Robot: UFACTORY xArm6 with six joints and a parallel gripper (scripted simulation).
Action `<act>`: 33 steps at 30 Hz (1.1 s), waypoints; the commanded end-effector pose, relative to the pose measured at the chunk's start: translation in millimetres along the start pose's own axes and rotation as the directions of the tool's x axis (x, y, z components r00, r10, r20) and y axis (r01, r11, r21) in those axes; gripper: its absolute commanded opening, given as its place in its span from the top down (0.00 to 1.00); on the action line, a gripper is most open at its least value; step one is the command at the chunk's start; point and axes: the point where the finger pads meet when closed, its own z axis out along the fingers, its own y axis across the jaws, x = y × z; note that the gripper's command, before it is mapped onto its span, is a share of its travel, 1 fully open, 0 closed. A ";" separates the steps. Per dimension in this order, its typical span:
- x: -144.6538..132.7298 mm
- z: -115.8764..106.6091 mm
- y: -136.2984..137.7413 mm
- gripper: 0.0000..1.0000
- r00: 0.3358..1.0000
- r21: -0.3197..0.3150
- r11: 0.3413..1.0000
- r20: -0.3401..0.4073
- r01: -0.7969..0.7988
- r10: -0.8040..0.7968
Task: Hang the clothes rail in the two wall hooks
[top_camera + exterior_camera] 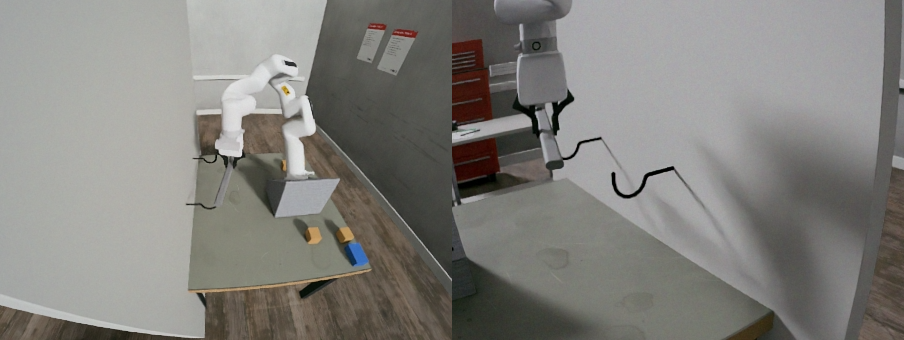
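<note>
Two black wall hooks stick out of the white wall: the far hook (206, 159) (581, 148) and the near hook (199, 204) (638, 182). My gripper (230, 161) (544, 129) is shut on the grey clothes rail (223, 185) (549, 142) near its far end. The rail is in the air above the table, running along the wall. In the overhead view its near end lies beside the near hook's tip. In the side view its near end is level with the far hook. It rests in neither hook.
A grey box (301, 196) holds the arm's base at the right side of the table. Two orange cubes (313, 235) (344, 234) and a blue block (356, 253) lie near the front right corner. Another orange cube (283, 167) sits behind the base.
</note>
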 end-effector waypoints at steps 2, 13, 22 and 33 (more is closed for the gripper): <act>-1.9 -9.5 4.0 1.00 1.000 -0.002 1.000 -0.002 -0.001 0.001; -4.5 -18.6 7.5 1.00 1.000 -0.002 1.000 -0.002 -0.001 0.001; -4.5 -18.7 7.5 1.00 1.000 -0.002 1.000 -0.002 -0.001 0.001; -4.4 -18.6 7.5 1.00 1.000 -0.002 1.000 -0.002 0.014 -0.014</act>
